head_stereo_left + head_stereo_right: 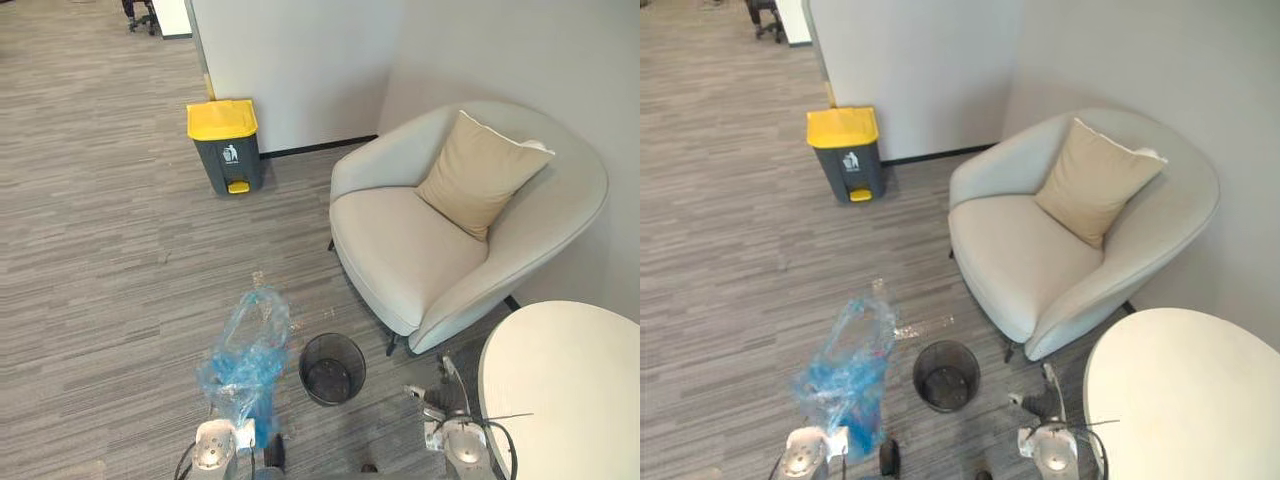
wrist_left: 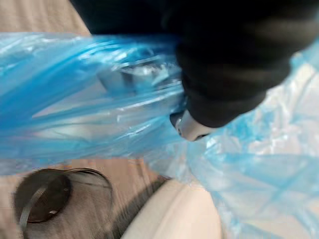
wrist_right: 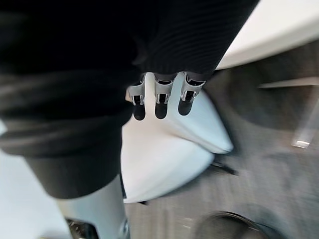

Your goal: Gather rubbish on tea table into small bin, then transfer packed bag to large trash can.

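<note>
A crumpled blue plastic bag [image 1: 245,358] hangs above the carpet at the lower left, gripped in my closed left hand [image 1: 218,442]. In the left wrist view the bag [image 2: 89,99] is stretched across my left hand [image 2: 192,125], whose fingers are curled into the film. The small black mesh bin [image 1: 332,368] stands bagless on the floor just right of the bag. The large grey trash can with a yellow lid [image 1: 224,143] stands by the far wall. My right hand [image 1: 438,412] hangs beside the white tea table [image 1: 560,390], its fingers [image 3: 157,102] relaxed and holding nothing.
A pale armchair [image 1: 420,260] with a beige cushion [image 1: 478,172] stands right of the bins, close behind the mesh bin. Grey carpet [image 1: 100,250] stretches between the bag and the large can. A white wall [image 1: 300,60] runs behind the can.
</note>
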Controlling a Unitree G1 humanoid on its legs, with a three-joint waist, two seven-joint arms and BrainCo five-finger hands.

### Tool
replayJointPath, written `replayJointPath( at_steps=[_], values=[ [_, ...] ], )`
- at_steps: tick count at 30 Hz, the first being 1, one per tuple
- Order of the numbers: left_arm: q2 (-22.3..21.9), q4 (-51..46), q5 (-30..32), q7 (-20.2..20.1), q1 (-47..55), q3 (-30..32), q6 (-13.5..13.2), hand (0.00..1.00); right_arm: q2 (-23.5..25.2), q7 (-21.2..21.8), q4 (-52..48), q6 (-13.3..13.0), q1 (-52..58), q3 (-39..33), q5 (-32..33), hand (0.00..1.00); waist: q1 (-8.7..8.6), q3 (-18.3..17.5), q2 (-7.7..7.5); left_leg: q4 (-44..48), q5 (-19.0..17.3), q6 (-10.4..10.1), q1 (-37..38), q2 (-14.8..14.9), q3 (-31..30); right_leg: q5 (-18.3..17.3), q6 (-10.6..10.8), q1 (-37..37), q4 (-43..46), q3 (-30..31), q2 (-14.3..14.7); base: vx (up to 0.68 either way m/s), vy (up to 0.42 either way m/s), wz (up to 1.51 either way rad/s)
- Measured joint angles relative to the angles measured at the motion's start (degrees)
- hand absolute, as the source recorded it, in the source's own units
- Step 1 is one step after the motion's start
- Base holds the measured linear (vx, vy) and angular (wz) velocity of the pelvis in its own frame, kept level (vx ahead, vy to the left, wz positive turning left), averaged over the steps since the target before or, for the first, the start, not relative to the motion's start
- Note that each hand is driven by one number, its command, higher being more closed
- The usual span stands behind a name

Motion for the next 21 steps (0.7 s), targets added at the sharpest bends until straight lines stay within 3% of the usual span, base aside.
replayJointPath(
  at_steps=[10, 21],
  values=[
    [-0.02, 13.05, -0.91, -0.12, -2.02, 1.79, 1.36, 1.00, 0.21, 0.08, 10.48, 1.92, -4.26, -2.11, 4.51, 0.00, 0.38, 1.27, -0.55, 0.01, -0.99, 0.05, 2.23, -0.99, 0.13, -0.75, 0.20, 2.12, 0.78, -0.06, -0.97, 0.08, -0.007, 0.01],
    [-0.03, 17.83, -0.90, -0.14, -5.35, 1.87, 1.37, 1.00, 0.10, -0.23, 14.35, 2.24, -6.90, -2.10, 4.65, 0.00, 0.31, 4.18, -0.05, 0.04, -1.26, -0.21, 2.66, -1.20, -2.15, -2.23, -0.28, 3.74, 1.14, -2.71, -0.95, 0.03, -0.016, 0.11]
  ],
)
